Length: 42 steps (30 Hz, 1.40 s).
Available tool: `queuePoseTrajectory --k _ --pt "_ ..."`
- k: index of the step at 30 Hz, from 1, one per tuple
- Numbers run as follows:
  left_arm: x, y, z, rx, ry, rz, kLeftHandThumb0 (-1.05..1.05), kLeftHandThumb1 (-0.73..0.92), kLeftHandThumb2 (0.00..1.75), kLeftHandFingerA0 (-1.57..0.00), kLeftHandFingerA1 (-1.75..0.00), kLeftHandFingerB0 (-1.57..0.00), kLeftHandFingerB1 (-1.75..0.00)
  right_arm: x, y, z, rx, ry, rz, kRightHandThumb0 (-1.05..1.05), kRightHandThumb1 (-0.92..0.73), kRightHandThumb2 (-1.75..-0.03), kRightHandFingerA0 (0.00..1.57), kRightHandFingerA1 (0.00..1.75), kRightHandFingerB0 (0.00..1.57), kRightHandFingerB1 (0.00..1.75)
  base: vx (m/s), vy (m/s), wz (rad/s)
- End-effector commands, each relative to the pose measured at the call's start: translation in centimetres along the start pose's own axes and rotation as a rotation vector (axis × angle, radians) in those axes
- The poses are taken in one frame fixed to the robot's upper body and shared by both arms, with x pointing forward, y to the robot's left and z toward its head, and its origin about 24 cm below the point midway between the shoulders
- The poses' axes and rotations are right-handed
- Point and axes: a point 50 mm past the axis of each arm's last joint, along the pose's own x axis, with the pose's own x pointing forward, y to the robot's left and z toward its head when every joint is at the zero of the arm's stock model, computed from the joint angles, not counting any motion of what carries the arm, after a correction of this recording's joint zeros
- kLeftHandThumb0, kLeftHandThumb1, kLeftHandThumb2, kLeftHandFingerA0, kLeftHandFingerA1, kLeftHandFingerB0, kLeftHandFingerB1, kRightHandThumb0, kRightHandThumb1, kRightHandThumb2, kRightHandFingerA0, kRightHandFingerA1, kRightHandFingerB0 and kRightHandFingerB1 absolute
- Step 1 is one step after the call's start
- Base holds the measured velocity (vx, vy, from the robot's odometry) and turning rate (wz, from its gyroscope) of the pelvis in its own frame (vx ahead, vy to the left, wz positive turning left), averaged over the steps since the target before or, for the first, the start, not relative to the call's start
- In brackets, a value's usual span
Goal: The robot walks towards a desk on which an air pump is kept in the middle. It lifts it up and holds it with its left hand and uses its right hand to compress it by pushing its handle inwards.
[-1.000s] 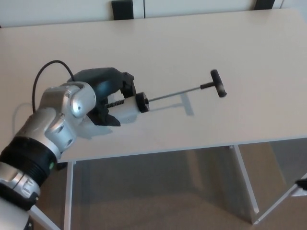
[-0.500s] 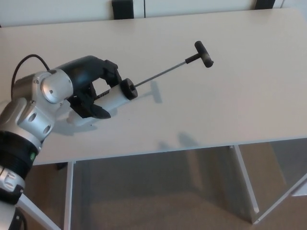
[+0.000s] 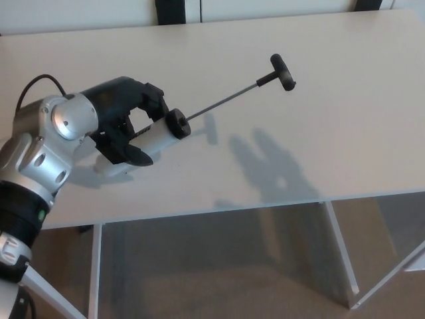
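My left hand (image 3: pixel 126 126) is shut on the white barrel of the air pump (image 3: pixel 156 137), holding it above the desk (image 3: pixel 319 119) at the left. The pump points up and to the right. Its black end cap (image 3: pixel 177 123) sits just past my fingers, and a thin metal rod (image 3: pixel 222 103) runs out, fully extended, to the black T-handle (image 3: pixel 282 72). My right hand does not show; only a hand-shaped shadow (image 3: pixel 269 166) lies on the desk below the rod.
The pale desk's front edge (image 3: pixel 219 209) crosses the lower picture, with white legs and grey floor beneath. A black cable (image 3: pixel 30 90) loops behind my left forearm. Two dark uprights stand beyond the far edge.
The pump was lifted and swung up-left a second ago and has since held nearly still. A large hand-shaped shadow has spread onto the desk below the rod.
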Motion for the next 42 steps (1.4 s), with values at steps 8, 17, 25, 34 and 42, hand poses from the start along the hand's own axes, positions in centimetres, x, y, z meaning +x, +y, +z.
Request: queuePoseTrajectory --k 8,17,25,34,42 --pt "-0.5 1.5 1.2 0.058 -0.042 -0.046 -0.08 0.8 0.71 -0.98 -1.31 -0.72 -1.19 3.8 3.6 -12.0 0.095 0.602 0.001 -0.86 -0.74 -1.1 0.0 0.14 0.0 0.13 0.0 0.0 0.0" --pt "-0.6 1.1 1.7 0.342 -0.027 -0.039 -0.07 0.64 0.6 -0.89 -1.34 -0.62 -1.24 4.0 5.4 -12.8 0.107 0.613 0.048 -0.82 -0.73 -1.13 0.0 0.18 0.0 0.16 0.0 0.0 0.0" --pt "-0.8 0.2 2.2 0.531 -0.06 -0.003 -0.06 0.64 0.58 -0.67 -0.54 -0.59 -0.46 3.7 5.4 -13.7 0.117 0.64 0.031 -0.82 -0.92 -0.67 0.0 0.15 0.0 0.11 0.0 0.0 0.0" --pt "-0.7 -0.2 2.4 0.585 -0.069 0.025 -0.14 0.63 0.62 -0.76 -0.62 -0.56 -0.46 3.8 5.4 -13.8 0.139 0.631 0.037 -0.91 -0.79 -1.13 0.0 0.12 0.0 0.07 0.0 0.0 0.0" --pt "-0.6 -0.4 2.4 0.603 -0.075 0.029 -0.13 0.67 0.59 -0.69 -0.53 -0.57 -0.44 3.8 5.5 -13.9 0.146 0.639 0.033 -0.83 -0.75 -1.11 0.0 0.18 0.0 0.15 0.0 0.0 0.0"
